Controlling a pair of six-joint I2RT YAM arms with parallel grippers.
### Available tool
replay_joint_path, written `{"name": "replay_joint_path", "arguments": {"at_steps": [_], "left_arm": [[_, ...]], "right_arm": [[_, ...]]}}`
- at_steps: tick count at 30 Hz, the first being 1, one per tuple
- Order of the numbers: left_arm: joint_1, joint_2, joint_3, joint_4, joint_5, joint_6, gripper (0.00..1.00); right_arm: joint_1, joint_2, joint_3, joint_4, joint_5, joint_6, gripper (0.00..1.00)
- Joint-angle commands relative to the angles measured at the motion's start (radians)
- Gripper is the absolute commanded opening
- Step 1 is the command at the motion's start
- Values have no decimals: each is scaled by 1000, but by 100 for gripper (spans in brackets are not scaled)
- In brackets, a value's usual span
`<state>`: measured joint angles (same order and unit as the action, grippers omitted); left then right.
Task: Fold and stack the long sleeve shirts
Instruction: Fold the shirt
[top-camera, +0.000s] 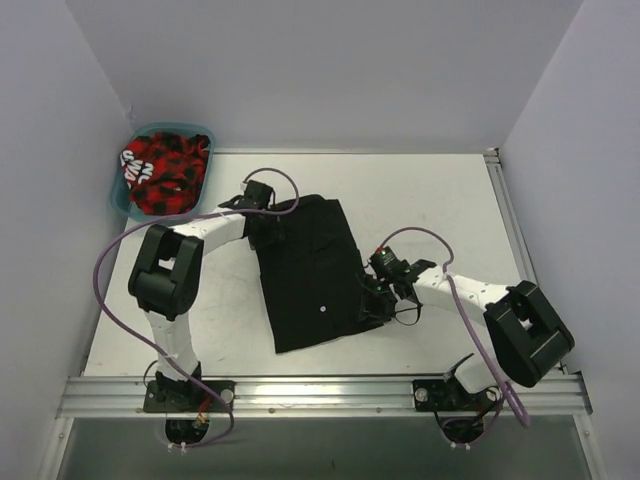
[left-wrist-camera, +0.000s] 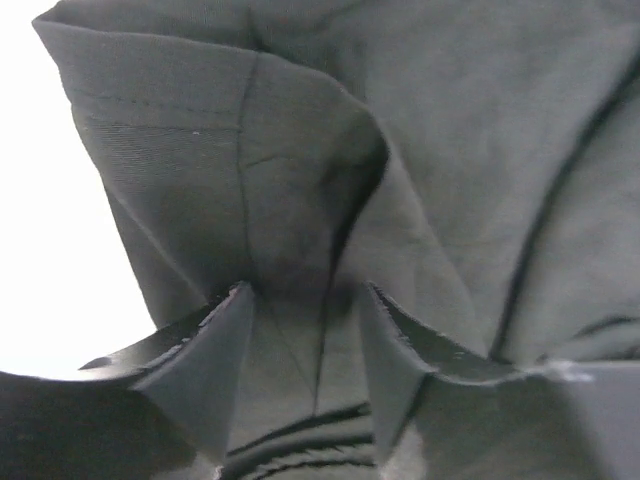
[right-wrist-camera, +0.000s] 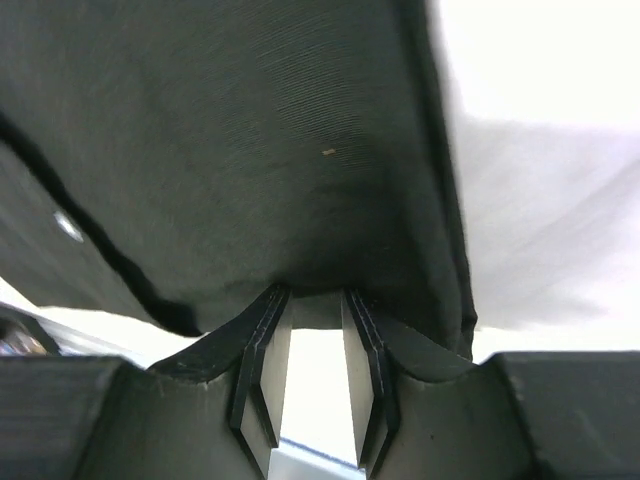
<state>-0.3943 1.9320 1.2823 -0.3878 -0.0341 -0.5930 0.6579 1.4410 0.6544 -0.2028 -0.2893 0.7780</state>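
A plain black long sleeve shirt (top-camera: 310, 280) lies partly folded in the middle of the table, with a small pale button (top-camera: 323, 309) showing. My left gripper (top-camera: 262, 222) is at its far left corner. In the left wrist view the left gripper (left-wrist-camera: 308, 295) is partly open around a raised fold of the black shirt (left-wrist-camera: 450, 120). My right gripper (top-camera: 368, 300) is at the shirt's right edge. In the right wrist view the right gripper (right-wrist-camera: 315, 295) is partly open at the edge of the black shirt (right-wrist-camera: 250, 130); a button (right-wrist-camera: 68, 226) shows at the left.
A teal plastic basket (top-camera: 122, 195) stands at the far left corner with a red and black plaid garment (top-camera: 165, 170) in it. A metal rail (top-camera: 320, 390) runs along the near edge. Grey walls close in the back and sides.
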Motion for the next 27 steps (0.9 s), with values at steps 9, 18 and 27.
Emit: {"name": "replay_joint_path", "arguments": {"at_steps": [9,18,27], "left_arm": [[9,-399,-659,133,89,-335,46],[-218,-873,-819,61,-30,-444,67],[-429,-983,-589,-75,-252,-210,87]], "right_arm": [[-346,286,363,-144,85,-304,28],[-383,490,820,-262,59,-381,28],[-399,37,494,-279,36,-313,59]]}}
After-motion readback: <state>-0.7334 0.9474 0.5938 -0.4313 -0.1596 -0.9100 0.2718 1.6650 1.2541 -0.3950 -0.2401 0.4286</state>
